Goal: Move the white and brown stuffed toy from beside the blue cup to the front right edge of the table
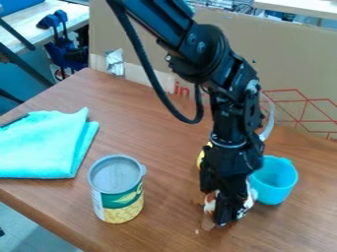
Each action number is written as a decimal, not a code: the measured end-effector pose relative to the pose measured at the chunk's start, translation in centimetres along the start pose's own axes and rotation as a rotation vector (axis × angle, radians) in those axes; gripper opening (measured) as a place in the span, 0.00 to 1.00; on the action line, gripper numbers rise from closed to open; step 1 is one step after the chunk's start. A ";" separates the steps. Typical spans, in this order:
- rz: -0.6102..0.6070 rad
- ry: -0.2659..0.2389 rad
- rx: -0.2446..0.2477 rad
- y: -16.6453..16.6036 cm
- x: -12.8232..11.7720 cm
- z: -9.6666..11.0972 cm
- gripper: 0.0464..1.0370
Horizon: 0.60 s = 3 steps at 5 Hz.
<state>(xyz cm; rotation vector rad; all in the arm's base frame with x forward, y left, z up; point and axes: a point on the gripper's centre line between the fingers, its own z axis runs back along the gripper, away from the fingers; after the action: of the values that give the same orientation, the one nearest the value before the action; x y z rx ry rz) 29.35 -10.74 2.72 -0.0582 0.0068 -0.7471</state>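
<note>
The black gripper (225,209) hangs down low at the table's right-centre, close to the surface. Against its lower part is a small white, red and brown thing (209,202), mostly hidden by the gripper. Just to the right of the gripper stands a cyan cup (275,182), its opening facing up. A yellow thing (201,158) peeks out from behind the gripper's left side. Further left, a tin can (117,189) with a green and yellow label stands upright, apart from the gripper.
A folded cyan cloth (45,143) lies at the table's left. Along the back of the brown table (148,115) stands a cardboard panel (289,64), with a pale curved piece in front of it behind the arm. Blue clamps (61,47) are beyond the table at upper left.
</note>
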 end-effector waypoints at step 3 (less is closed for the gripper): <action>-0.026 -0.006 0.026 -5.8 -2.8 6.3 0.51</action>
<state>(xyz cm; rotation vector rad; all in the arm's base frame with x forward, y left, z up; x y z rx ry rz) 23.49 -12.75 9.27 -0.0360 -0.0097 -0.7727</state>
